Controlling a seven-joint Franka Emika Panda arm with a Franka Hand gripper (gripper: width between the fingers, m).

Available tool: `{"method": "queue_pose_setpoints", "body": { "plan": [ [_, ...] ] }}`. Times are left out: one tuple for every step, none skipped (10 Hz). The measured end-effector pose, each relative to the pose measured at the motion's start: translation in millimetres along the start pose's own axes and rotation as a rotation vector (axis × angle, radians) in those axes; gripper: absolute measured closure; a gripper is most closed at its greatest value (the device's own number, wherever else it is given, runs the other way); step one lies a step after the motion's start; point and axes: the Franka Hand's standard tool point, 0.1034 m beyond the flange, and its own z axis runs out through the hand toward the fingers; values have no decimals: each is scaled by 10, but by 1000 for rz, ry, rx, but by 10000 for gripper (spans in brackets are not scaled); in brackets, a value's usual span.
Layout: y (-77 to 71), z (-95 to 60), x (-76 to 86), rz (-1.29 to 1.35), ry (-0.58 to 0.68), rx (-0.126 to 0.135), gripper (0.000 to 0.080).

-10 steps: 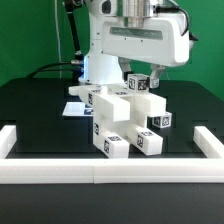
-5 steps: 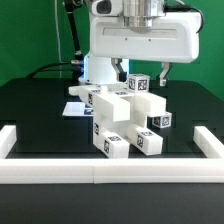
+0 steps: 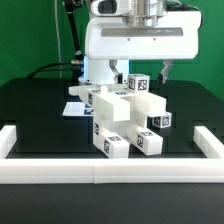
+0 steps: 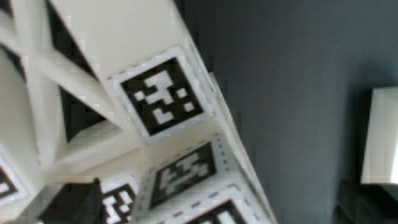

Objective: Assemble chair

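In the exterior view the chair (image 3: 122,118) stands near the middle of the black table (image 3: 40,120), a blocky white stack of joined parts with small black-and-white tags on several faces. One tagged block rises from the stack toward 12 o'clock, and two tagged feet rest on the table at about 6 o'clock. The arm (image 3: 140,40) hangs straight above, its broad white head filling the 12 o'clock part of the picture. Below it the gripper (image 3: 144,72) is spread wide, with one dark finger toward 10 o'clock of the top block and the other toward 2 o'clock. The fingers (image 3: 165,72) hold nothing, and whether either one touches the block cannot be told from here. A flat white marker board (image 3: 72,108) lies on the table just beside the chair at its 9 o'clock. A long white rail (image 3: 60,172) runs across the table at 6 o'clock, close in front of the chair's feet, with short ends turning back at 8 and 4 o'clock. The wrist view is very close and rather blurred: slanted white bars of the chair (image 4: 134,40) cross it, one carrying a clear square tag (image 4: 164,95) and more tags beyond. The dark table (image 4: 285,90) lies behind them, and a white block (image 4: 382,135) shows at the frame's edge — too cropped to identify.
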Motion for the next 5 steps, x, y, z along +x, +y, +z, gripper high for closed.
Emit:
{"method": "queue_pose_setpoints", "body": {
  "plan": [
    [0,0,0,-63,0,-1,150],
    [4,0,0,-129,-1,-5,150],
    [6,0,-1,-200,-2,-7,150],
    [12,1,-1,-265,-2,-7,150],
    [15,1,-2,-288,-2,-7,150]
  ]
}}
